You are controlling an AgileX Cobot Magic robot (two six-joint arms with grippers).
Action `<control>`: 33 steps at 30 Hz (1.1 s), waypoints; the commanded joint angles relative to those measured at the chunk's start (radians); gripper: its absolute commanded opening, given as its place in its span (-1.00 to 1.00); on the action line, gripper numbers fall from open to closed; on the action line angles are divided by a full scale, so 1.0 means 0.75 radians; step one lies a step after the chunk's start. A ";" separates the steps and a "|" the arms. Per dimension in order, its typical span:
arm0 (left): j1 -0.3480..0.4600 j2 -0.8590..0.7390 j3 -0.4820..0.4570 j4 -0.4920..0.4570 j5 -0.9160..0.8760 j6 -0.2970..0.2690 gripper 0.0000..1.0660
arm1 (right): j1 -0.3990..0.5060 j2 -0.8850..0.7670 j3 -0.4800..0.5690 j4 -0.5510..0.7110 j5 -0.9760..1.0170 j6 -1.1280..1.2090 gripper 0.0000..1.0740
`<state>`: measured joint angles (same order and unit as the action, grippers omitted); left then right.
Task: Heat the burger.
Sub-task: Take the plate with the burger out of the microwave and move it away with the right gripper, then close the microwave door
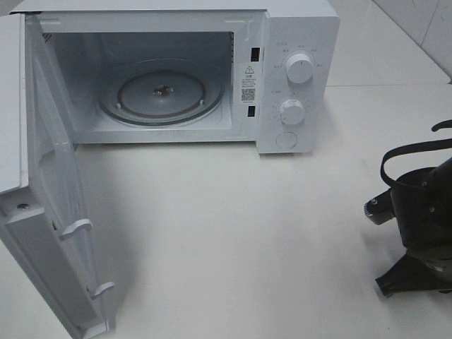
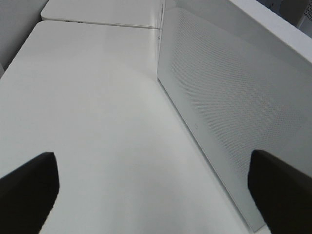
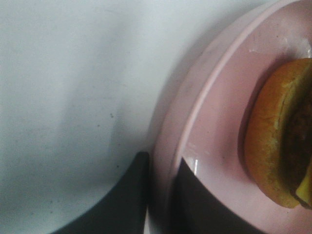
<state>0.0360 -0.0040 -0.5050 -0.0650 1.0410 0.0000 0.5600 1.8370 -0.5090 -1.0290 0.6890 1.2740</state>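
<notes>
At the right edge of the white worktop, the right hand has its two dark fingers on either side of the rim of a pink dish, one outside and one inside; it appears to pinch the rim, though the close, blurred view leaves the contact unsure. On that dish, just beyond the fingers, lies the burger, only its golden-brown bun, a strip of dark filling and a bit of yellow cheese showing. Far left on the worktop, the white microwave stands with its door swung wide, and its cavity holds only the glass turntable. The left hand hangs with fingers spread wide, gripping nothing, beside the microwave's perforated wall.
</notes>
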 commanded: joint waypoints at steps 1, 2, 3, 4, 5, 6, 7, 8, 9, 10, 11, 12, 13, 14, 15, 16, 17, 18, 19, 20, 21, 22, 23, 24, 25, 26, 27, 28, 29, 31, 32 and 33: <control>0.004 -0.029 0.001 -0.005 -0.007 0.000 0.83 | -0.003 0.019 0.003 0.033 -0.037 0.007 -0.63; 0.004 -0.029 0.001 -0.005 -0.007 0.000 0.83 | -0.003 0.019 0.003 0.055 -0.036 -0.005 -0.47; 0.004 -0.029 0.001 -0.005 -0.007 0.000 0.83 | -0.001 0.019 0.003 0.068 -0.036 -0.016 -0.40; 0.004 -0.029 0.001 -0.005 -0.007 0.000 0.83 | -0.001 0.019 0.003 0.068 -0.036 -0.016 -0.40; 0.004 -0.029 0.001 -0.005 -0.007 0.000 0.83 | -0.001 0.015 0.003 0.097 -0.033 -0.035 -0.23; 0.004 -0.029 0.001 -0.005 -0.007 0.000 0.83 | -0.001 0.011 0.003 0.105 -0.033 -0.041 -0.18; 0.004 -0.029 0.001 -0.005 -0.007 0.000 0.83 | -0.001 0.011 0.003 0.105 -0.033 -0.041 -0.18; 0.004 -0.029 0.001 -0.005 -0.007 0.000 0.83 | -0.001 -0.008 0.003 0.128 -0.033 -0.059 -0.05; 0.004 -0.029 0.001 -0.005 -0.007 0.000 0.83 | -0.001 -0.023 0.003 0.135 -0.033 -0.071 -0.01; 0.004 -0.029 0.001 -0.005 -0.007 0.000 0.83 | -0.001 -0.023 0.003 0.135 -0.033 -0.071 -0.01; 0.004 -0.029 0.001 -0.005 -0.007 0.000 0.83 | -0.001 -0.068 0.003 0.148 -0.033 -0.092 0.03; 0.004 -0.029 0.001 -0.005 -0.007 0.000 0.83 | -0.001 -0.068 0.003 0.148 -0.033 -0.092 0.03; 0.004 -0.029 0.001 -0.005 -0.007 0.000 0.83 | -0.001 -0.117 0.003 0.169 -0.033 -0.119 0.04; 0.004 -0.029 0.001 -0.005 -0.007 0.000 0.83 | -0.001 -0.147 0.003 0.187 -0.033 -0.137 0.04; 0.004 -0.029 0.001 -0.005 -0.007 0.000 0.83 | -0.001 -0.147 0.003 0.187 -0.033 -0.137 0.04; 0.004 -0.029 0.001 -0.005 -0.007 0.000 0.83 | -0.001 -0.203 0.003 0.227 -0.035 -0.172 0.04; 0.004 -0.029 0.001 -0.005 -0.007 0.000 0.83 | -0.001 -0.264 0.003 0.273 -0.035 -0.219 0.04; 0.004 -0.029 0.001 -0.005 -0.007 0.000 0.83 | -0.001 -0.264 0.003 0.273 -0.035 -0.219 0.04; 0.004 -0.029 0.001 -0.005 -0.007 0.000 0.83 | -0.001 -0.295 0.003 0.301 -0.035 -0.255 0.04; 0.004 -0.029 0.001 -0.005 -0.007 0.000 0.83 | -0.001 -0.295 0.003 0.301 -0.035 -0.255 0.04; 0.004 -0.029 0.001 -0.005 -0.007 0.000 0.83 | -0.001 -0.351 0.003 0.355 -0.035 -0.332 0.04; 0.004 -0.029 0.001 -0.005 -0.007 0.000 0.83 | -0.001 -0.383 0.003 0.381 -0.033 -0.368 0.04; 0.004 -0.029 0.001 -0.005 -0.007 0.000 0.83 | -0.001 -0.383 0.003 0.381 -0.033 -0.368 0.04; 0.004 -0.029 0.001 -0.005 -0.007 0.000 0.83 | -0.001 -0.439 0.003 0.421 -0.023 -0.421 0.04; 0.004 -0.029 0.001 -0.005 -0.007 0.000 0.83 | -0.001 -0.471 0.003 0.440 -0.012 -0.441 0.04; 0.004 -0.029 0.001 -0.005 -0.007 0.000 0.83 | -0.001 -0.471 0.003 0.440 -0.012 -0.441 0.04; 0.004 -0.029 0.001 -0.005 -0.007 0.000 0.83 | -0.001 -0.528 0.003 0.467 0.005 -0.483 0.04; 0.004 -0.029 0.001 -0.005 -0.007 0.000 0.83 | -0.001 -0.593 0.003 0.499 0.016 -0.527 0.04; 0.004 -0.029 0.001 -0.005 -0.007 0.000 0.83 | -0.001 -0.593 0.003 0.499 0.016 -0.527 0.04; 0.004 -0.029 0.001 -0.005 -0.007 0.000 0.83 | -0.001 -0.627 0.000 0.525 0.020 -0.559 0.04; 0.004 -0.029 0.001 -0.005 -0.007 0.000 0.83 | -0.001 -0.684 -0.004 0.580 0.025 -0.656 0.08; 0.004 -0.029 0.001 -0.005 -0.007 0.000 0.83 | -0.001 -0.739 -0.004 0.637 0.024 -0.761 0.15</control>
<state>0.0360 -0.0050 -0.5050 -0.0650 1.0410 0.0000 0.5600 1.3330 -0.5050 -0.6090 0.6940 0.8150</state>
